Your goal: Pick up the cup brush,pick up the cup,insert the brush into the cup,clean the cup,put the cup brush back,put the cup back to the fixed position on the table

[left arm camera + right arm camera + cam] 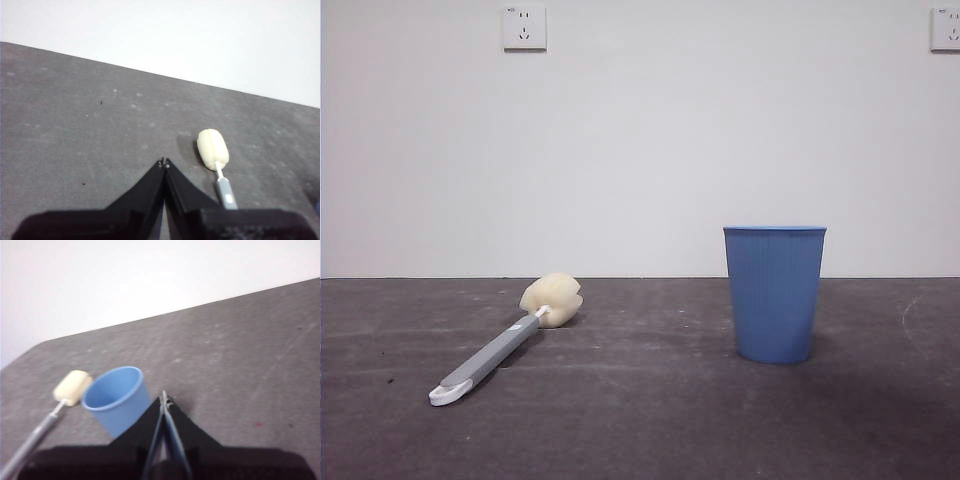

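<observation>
The cup brush (505, 345) lies flat on the table (640, 420) at the left, cream sponge head toward the wall, white looped tip toward me. It also shows in the left wrist view (216, 160) and the right wrist view (60, 405). The blue ribbed cup (775, 292) stands upright at the right, and the right wrist view (116, 400) shows it empty. My left gripper (164, 162) is shut and empty above the table, back from the brush. My right gripper (165, 401) is shut and empty above the table, back from the cup. Neither gripper shows in the front view.
A white wall (640, 140) runs along the table's far edge, with a socket (524, 27) high at the left and another (945, 28) at the right corner. A faint pale curved mark (912, 325) lies on the table at the far right.
</observation>
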Tool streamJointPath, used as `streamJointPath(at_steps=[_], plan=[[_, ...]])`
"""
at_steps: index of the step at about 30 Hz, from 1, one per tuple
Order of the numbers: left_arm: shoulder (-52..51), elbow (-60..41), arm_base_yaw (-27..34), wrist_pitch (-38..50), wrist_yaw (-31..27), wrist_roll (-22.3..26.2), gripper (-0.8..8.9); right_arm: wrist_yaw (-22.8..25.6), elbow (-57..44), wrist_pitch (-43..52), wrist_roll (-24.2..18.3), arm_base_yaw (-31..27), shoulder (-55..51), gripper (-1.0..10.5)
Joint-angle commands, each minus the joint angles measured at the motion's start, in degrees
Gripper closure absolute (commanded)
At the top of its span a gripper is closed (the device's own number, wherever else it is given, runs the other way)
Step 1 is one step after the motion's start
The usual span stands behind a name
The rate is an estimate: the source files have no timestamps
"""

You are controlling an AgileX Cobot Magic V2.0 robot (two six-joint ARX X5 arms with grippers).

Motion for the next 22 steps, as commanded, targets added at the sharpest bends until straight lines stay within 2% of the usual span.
streamJointPath(at_steps=[1, 5, 9, 15, 19, 22], plan=[[1.4, 4.0, 0.1, -3.9, 1.8, -1.4, 8.21, -2.0, 3.7, 0.3, 1.3, 0.1, 3.3, 9.6], [4.5, 10.6, 0.1, -9.3, 5.0, -1.3, 8.20, -6.6, 11.5, -3.3, -0.4, 0.2, 10.0, 9.6], [9.6, 17.9, 0.1, -13.9, 9.6, -0.8, 8.20, -9.9, 21.8, -13.9, -6.0, 0.5, 17.2, 9.6], [18.8, 29.6, 0.1, -23.8, 14.6, 4.3, 8.20, -10.0, 37.2, -33.1, -15.5, 0.5, 26.1, 9.6], [23.9, 36.8, 0.1, -31.7, 14.7, 7.5, 8.21, -10.0, 45.1, -43.1, -18.9, 0.5, 30.0, 9.6], [27.1, 41.5, 0.1, -37.9, 14.7, 10.2, 8.20, -10.0, 49.6, -48.6, -19.4, 0.5, 32.2, 9.6]])
